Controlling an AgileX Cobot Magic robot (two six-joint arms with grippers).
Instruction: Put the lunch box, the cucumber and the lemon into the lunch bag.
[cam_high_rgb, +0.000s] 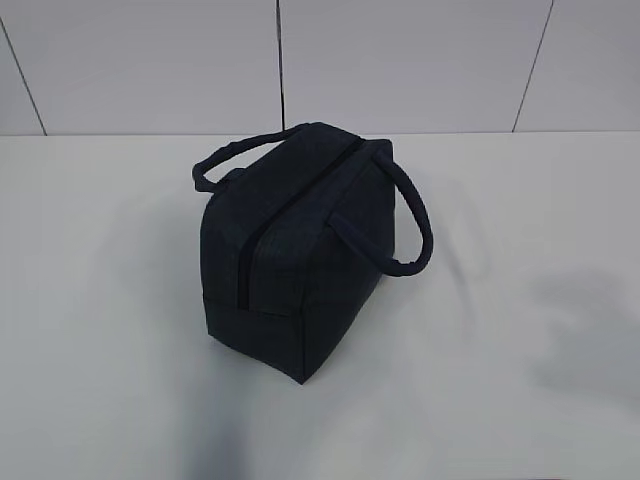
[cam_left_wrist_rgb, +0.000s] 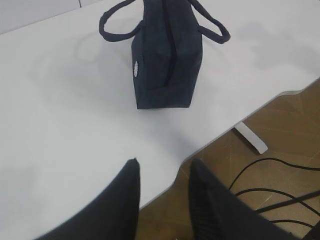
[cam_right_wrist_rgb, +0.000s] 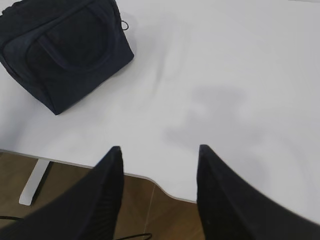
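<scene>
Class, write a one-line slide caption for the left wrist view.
Zipped navy lunch bag standing on the white table, with the open left gripper hanging over the table's edge.

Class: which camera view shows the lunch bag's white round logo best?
The left wrist view: the logo shows on the lunch bag's long side. The exterior and right wrist views show the bag but no logo.
</scene>
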